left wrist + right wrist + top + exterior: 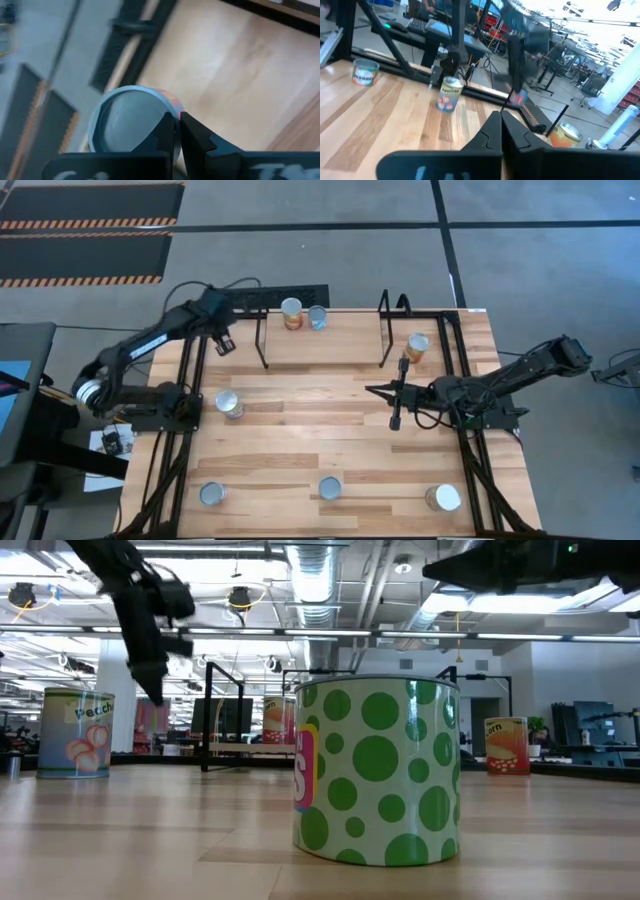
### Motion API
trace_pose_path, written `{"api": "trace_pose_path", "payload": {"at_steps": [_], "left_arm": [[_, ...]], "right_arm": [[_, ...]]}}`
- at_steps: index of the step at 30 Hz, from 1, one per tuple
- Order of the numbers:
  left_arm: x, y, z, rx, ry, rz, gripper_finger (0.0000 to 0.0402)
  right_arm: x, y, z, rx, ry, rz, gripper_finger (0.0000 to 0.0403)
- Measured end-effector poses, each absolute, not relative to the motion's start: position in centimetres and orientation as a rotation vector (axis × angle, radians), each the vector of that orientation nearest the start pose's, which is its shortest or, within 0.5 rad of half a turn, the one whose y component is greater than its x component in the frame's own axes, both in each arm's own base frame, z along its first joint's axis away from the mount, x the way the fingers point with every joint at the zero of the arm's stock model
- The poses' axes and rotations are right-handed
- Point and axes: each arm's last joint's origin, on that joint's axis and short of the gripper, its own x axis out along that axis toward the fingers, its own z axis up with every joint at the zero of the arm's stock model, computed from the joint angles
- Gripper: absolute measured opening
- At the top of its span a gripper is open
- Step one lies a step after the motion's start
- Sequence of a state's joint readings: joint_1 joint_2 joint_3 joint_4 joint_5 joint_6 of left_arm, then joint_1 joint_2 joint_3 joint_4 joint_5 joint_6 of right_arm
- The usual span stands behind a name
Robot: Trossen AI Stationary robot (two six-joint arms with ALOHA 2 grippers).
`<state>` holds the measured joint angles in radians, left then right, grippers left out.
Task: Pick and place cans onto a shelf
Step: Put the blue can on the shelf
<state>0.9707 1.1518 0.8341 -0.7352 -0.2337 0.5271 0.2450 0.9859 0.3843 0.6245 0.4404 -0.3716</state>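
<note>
The shelf of black tubing with a wooden board stands at the table's far edge and bears an orange can and a blue-grey can. My left gripper is shut on a can's rim, raised above the table left of the shelf. In its wrist view the can's blue-rimmed top lies at the fingertips. My right gripper is shut and empty right of the table's middle, pointing toward the left edge. An orange can stands upright beside the shelf's right loop.
The peach can stands on the table's left part. Three more cans stand along the near edge: front left, a green-dotted one in the middle, which looms large in the low view, and front right. Black table-frame rails run along both sides.
</note>
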Motion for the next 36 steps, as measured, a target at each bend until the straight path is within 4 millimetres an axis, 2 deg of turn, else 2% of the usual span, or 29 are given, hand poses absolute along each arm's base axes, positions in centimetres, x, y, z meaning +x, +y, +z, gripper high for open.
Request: {"api": "trace_pose_path", "payload": {"at_steps": [4, 7, 12, 19, 22, 25, 32, 36], "left_arm": [[10.0, 15.9, 28.2, 0.078, 1.224, 0.907, 0.0002], [9.4, 14.1, 31.1, 0.090, 1.097, 0.929, 0.0002], [9.5, 11.0, 34.6, 0.114, 0.884, 0.838, 0.0001], [10.8, 6.7, 37.8, 0.177, 0.683, 0.611, 0.0001], [12.1, 5.4, 38.0, 0.195, 0.650, 0.517, 0.0001], [14.2, 4.2, 37.4, 0.241, 0.688, 0.470, 0.0000], [21.4, 1.2, 35.3, 0.320, 0.695, 0.266, 0.0000], [25.4, 0.0, 33.1, 0.292, 0.713, 0.157, 0.0000]], "right_arm": [[20.2, 3.3, 23.5, -0.342, 0.010, -0.179, 0.0008], [20.2, 2.8, 23.1, -0.322, 0.013, -0.116, 0.0008], [20.2, 2.0, 22.4, -0.278, 0.022, -0.092, 0.0008], [20.1, 1.8, 22.3, -0.263, 0.021, -0.092, 0.0008], [20.1, 1.8, 22.2, -0.263, 0.023, -0.089, 0.0008], [20.1, 1.8, 22.2, -0.263, 0.024, -0.084, 0.0008], [20.1, 1.9, 22.2, -0.261, 0.019, -0.047, 0.0008], [20.1, 1.9, 22.2, -0.261, 0.018, -0.042, 0.0008]]}}
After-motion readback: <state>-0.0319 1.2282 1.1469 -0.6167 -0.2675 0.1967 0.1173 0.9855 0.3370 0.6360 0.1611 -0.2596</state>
